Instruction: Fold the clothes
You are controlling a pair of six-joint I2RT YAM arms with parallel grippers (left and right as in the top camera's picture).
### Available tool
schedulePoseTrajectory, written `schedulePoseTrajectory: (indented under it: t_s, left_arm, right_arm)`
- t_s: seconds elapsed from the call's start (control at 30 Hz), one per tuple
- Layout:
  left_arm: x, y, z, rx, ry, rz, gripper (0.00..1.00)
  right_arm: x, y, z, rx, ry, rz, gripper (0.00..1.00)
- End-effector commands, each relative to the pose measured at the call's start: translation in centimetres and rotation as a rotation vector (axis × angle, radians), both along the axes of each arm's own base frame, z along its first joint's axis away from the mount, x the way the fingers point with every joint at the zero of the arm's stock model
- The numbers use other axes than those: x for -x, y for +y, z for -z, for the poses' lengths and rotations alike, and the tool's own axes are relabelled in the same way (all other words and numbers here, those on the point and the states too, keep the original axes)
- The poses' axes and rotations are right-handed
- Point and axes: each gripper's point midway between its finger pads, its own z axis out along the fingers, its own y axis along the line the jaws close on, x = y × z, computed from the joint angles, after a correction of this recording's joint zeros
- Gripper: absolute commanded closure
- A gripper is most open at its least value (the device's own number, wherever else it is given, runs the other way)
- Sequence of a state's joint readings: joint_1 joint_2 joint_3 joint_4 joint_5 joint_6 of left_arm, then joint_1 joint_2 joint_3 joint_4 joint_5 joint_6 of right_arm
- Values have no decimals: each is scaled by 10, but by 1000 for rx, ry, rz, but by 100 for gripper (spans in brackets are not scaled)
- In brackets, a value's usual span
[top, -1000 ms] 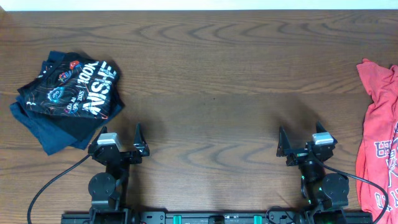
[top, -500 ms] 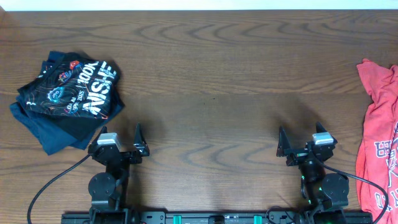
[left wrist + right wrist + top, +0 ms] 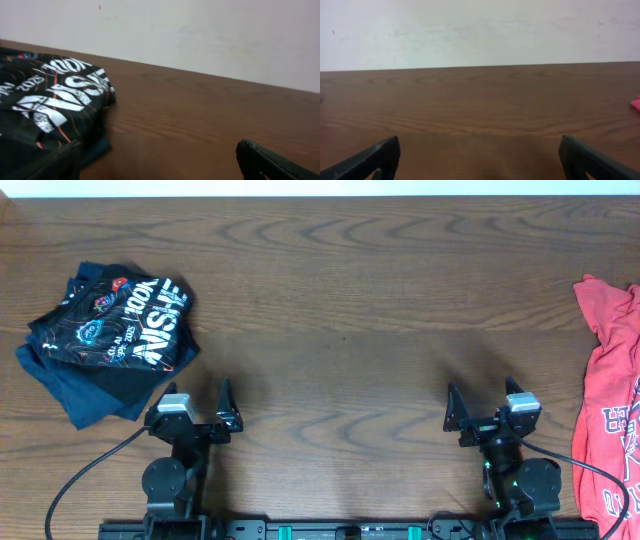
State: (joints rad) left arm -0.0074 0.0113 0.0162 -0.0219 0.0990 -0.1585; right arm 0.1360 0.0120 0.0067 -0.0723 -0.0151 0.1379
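Red-orange T-shirt [image 3: 612,380], loose, at right edge of table [image 3: 350,330]

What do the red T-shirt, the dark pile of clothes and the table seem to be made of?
Red T-shirt: soft matte knit, probably cotton; it lies in limp wrinkles. Dark clothes: similar matte fabric with printed white lettering, crumpled. Table: wood or wood-look laminate, grain lines, slight sheen.

Even soft light, blurry wrist views

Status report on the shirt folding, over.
Left gripper and right gripper open, empty. Red T-shirt crumpled at far right, untouched. Dark garments heaped far left, out of the way.
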Motion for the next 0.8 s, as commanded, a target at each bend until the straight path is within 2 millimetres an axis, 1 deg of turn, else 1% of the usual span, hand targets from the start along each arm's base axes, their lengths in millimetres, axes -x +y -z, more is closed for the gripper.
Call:
schedulePoseTrajectory:
  t_s: [0.0, 0.13, 0.27, 0.33, 0.4, 0.47, 0.6, 0.67, 0.7, 0.73, 0.77]
  left_arm:
    - [2, -8, 8, 76, 59, 38, 2]
    - [4, -12, -9, 81, 80, 59, 2]
    - [3, -12, -27, 83, 166, 55, 2]
    - [1, -12, -32, 85, 234, 53, 2]
    - [0, -12, -33, 87, 314, 49, 2]
    - [-2, -12, -29, 89, 421, 45, 2]
    - [-2, -12, -19, 93, 628, 35, 2]
    - [-2, -12, -14, 95, 717, 31, 2]
    - [-2, -12, -13, 95, 744, 30, 2]
    - [-3, -12, -12, 96, 768, 29, 2]
    - [-4, -12, -10, 97, 787, 28, 2]
  right_arm:
    - [1, -3, 2, -26, 33, 22, 1]
    - [4, -21, 1, -2, 102, 125, 1]
    - [7, -41, -12, 44, 174, 237, 1]
    - [7, -50, -15, 69, 235, 285, 1]
    - [8, -59, -13, 94, 327, 332, 1]
    - [8, -65, -7, 116, 436, 363, 1]
    - [3, -77, 12, 161, 658, 407, 1]
    - [-6, -75, 18, 156, 731, 388, 1]
    - [-12, -68, 20, 138, 750, 347, 1]
    - [-20, -56, 21, 109, 763, 283, 1]
    - [-26, -49, 21, 93, 771, 248, 1]
